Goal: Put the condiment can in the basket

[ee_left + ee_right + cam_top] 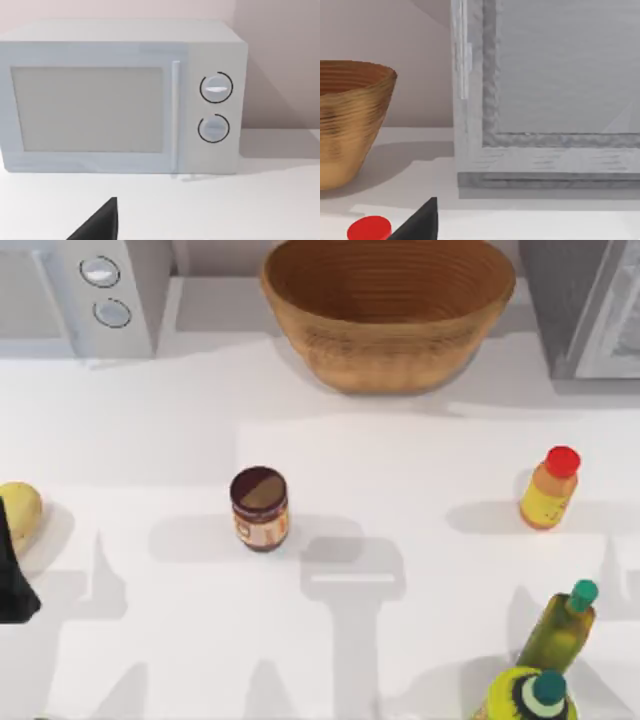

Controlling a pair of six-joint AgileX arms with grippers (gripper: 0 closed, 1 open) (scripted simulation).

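Note:
The condiment can (259, 508), a short dark brown jar with a glossy lid and an orange-tan label, stands upright on the white table left of centre. The basket (388, 315), wide and woven, sits at the back centre; its side also appears in the right wrist view (350, 125). A dark part of my left arm (12, 580) juts in at the table's left edge, well left of the can. A dark tip of my left gripper (97, 222) faces the microwave. A dark tip of my right gripper (417, 222) sits low, facing a grey appliance.
A white microwave (80, 290) stands at the back left and a grey appliance (590, 300) at the back right. An orange bottle with a red cap (549, 490), a green bottle (560, 625) and a yellow-green bottle (525, 695) stand on the right. A yellow lump (18, 512) lies at far left.

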